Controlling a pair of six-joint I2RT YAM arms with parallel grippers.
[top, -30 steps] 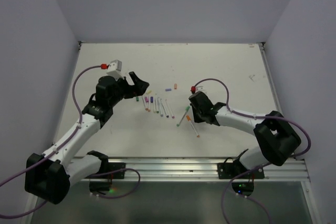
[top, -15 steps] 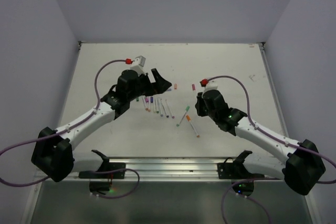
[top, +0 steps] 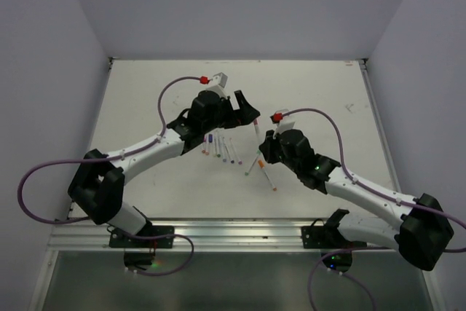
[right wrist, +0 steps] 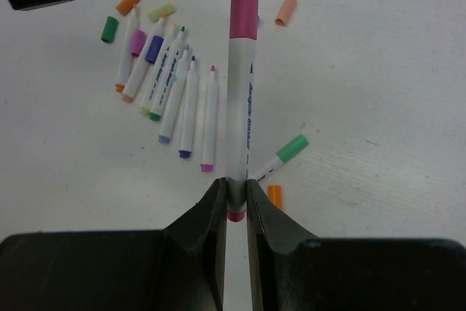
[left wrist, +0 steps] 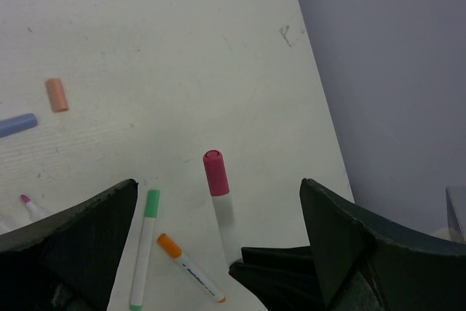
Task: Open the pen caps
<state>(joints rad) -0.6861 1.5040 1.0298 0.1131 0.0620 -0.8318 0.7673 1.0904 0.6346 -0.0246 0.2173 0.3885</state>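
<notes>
Matte white tabletop [top: 145, 92] — right jaws pinched on slim, cylindrical pink-capped pen [right wrist: 239, 107], left jaws wide, empty.

blue cap [left wrist: 16, 124] cut by edge, pink pen [left wrist: 215, 176] half hidden

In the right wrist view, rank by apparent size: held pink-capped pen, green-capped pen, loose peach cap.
1. pink-capped pen, partly because it is nearest the camera.
2. green-capped pen.
3. peach cap.

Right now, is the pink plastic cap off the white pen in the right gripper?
No, the pink cap sits on the end of the white pen.
</notes>
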